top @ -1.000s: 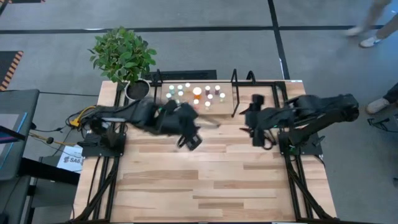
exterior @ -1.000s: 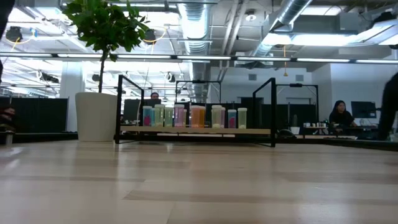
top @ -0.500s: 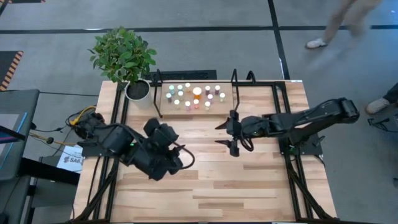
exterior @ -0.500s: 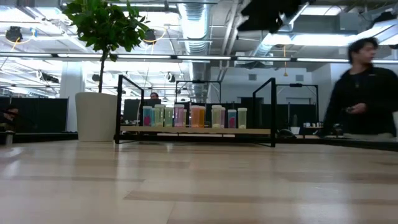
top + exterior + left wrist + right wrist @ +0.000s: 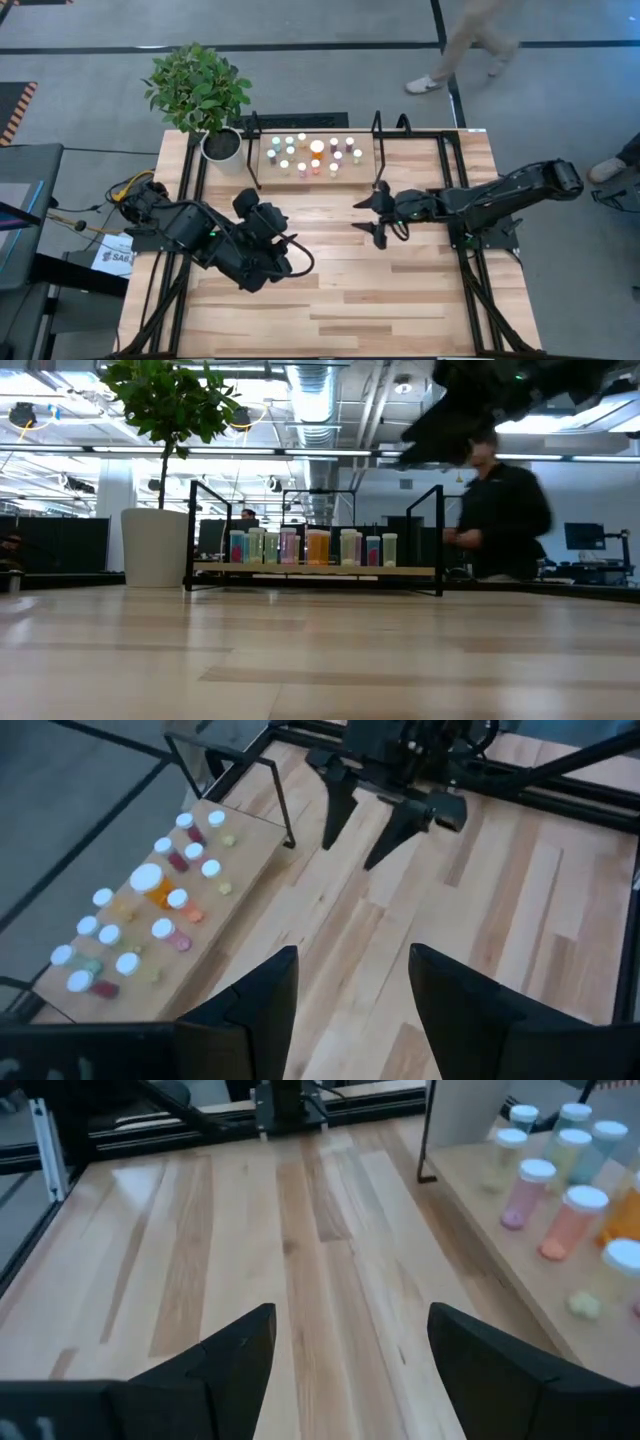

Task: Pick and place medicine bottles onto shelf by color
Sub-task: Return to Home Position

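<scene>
The medicine bottles (image 5: pixel 312 155) stand upright on their bases on the shelf (image 5: pixel 268 165), a small wood board in a black frame at the table's far middle. Several have white caps, and a larger orange one (image 5: pixel 317 147) stands among them. They also show in the left wrist view (image 5: pixel 150 910) and the right wrist view (image 5: pixel 545 1190). My right gripper (image 5: pixel 368 218) hangs open over the table, right of the middle and just near of the shelf's right end, with nothing between its fingers. My left gripper (image 5: pixel 350 1010) is open and bare, held above the left middle of the table.
A potted plant (image 5: pixel 200 90) stands at the far left corner beside the shelf. Black frame rails (image 5: pixel 460 160) run along both table sides. A person (image 5: pixel 500 520) walks past beyond the far edge. Bare planks (image 5: pixel 340 300) fill the middle and near part.
My left gripper swung away from the shelf toward the table's near left, then kept still. My right gripper came down and moved toward the table's middle, rolling as it went, and entered the low view from above. A person walked by behind the table.
</scene>
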Controlling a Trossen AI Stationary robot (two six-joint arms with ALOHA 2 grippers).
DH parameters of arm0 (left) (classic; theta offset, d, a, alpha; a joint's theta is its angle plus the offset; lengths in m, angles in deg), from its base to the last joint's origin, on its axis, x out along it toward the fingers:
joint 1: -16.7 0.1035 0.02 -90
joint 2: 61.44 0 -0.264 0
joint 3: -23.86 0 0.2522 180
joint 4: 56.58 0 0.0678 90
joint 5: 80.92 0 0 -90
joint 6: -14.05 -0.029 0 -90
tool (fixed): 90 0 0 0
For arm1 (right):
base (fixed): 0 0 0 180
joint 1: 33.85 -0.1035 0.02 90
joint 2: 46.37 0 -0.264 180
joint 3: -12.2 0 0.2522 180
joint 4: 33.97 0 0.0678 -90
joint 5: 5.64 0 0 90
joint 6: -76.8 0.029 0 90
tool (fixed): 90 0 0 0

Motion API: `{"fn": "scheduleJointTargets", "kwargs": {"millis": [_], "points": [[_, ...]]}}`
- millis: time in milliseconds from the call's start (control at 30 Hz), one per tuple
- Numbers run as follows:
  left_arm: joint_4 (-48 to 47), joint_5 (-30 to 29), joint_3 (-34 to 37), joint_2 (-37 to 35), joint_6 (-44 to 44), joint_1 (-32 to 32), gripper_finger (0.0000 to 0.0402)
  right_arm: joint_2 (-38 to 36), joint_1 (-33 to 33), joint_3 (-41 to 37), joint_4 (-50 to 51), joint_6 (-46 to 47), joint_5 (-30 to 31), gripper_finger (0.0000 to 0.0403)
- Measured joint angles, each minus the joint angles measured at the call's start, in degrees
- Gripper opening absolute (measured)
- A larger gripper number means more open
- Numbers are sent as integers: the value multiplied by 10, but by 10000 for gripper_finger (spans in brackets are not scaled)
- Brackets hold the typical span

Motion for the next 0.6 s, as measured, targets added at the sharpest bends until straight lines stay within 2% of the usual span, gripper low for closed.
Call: {"fn": "scheduleJointTargets", "kwargs": {"millis": [367,600], "points": [[0,12,0,0,1,0,180,-160,18,-106,-27,18,-1,285],[0,-15,0,0,28,2,180,-258,36,-179,-24,62,1,286]]}}
